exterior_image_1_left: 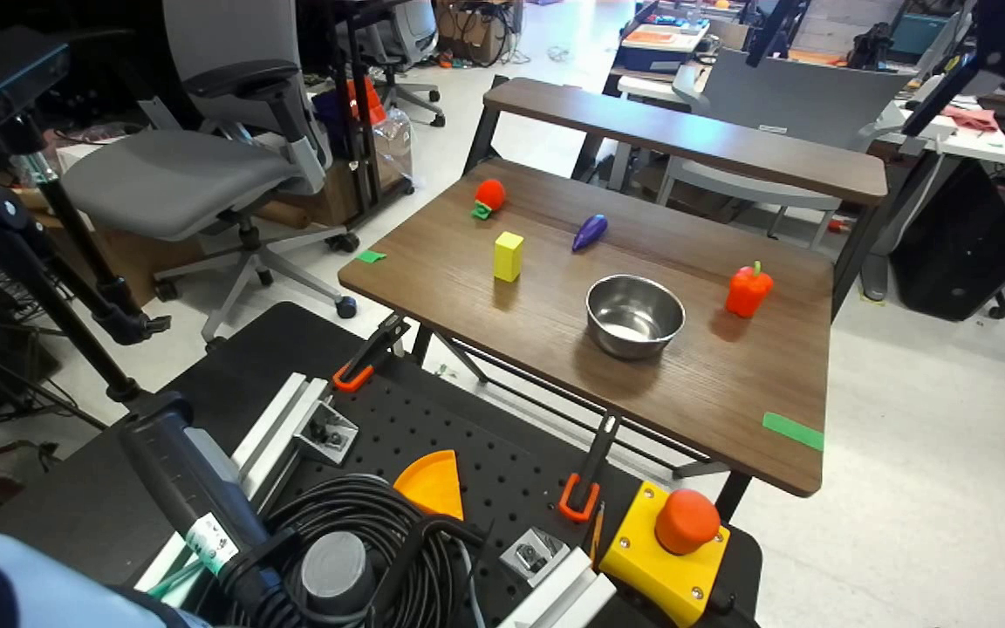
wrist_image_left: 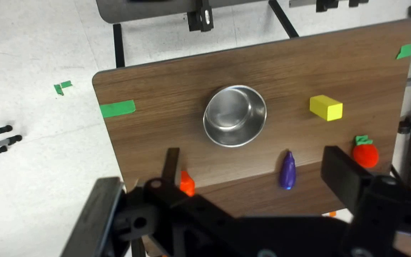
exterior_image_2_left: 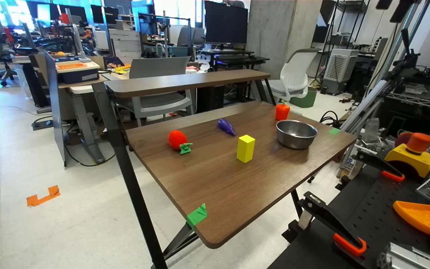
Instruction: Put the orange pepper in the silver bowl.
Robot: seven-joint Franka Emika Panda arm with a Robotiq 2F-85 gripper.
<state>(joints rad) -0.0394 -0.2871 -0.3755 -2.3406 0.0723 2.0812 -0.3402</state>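
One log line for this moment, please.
jaws: open, nothing held | orange pepper: upright on table | silver bowl: nothing inside | placement: not done

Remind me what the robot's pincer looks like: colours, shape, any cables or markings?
In the wrist view, the pincer is mostly black, with blocky fingers on angular linkages with round fittings. A flat grey part shows at lower left. I make out no cables or lettering on the pincer. The arm is not clearly identifiable in any view.

I count one bowl (wrist_image_left: 232,116), one pepper (exterior_image_1_left: 747,292), one eggplant (wrist_image_left: 288,171), one block (wrist_image_left: 326,107), one red fruit (wrist_image_left: 365,155). The tabletop (exterior_image_2_left: 215,179) bears two tape strips (wrist_image_left: 117,108).
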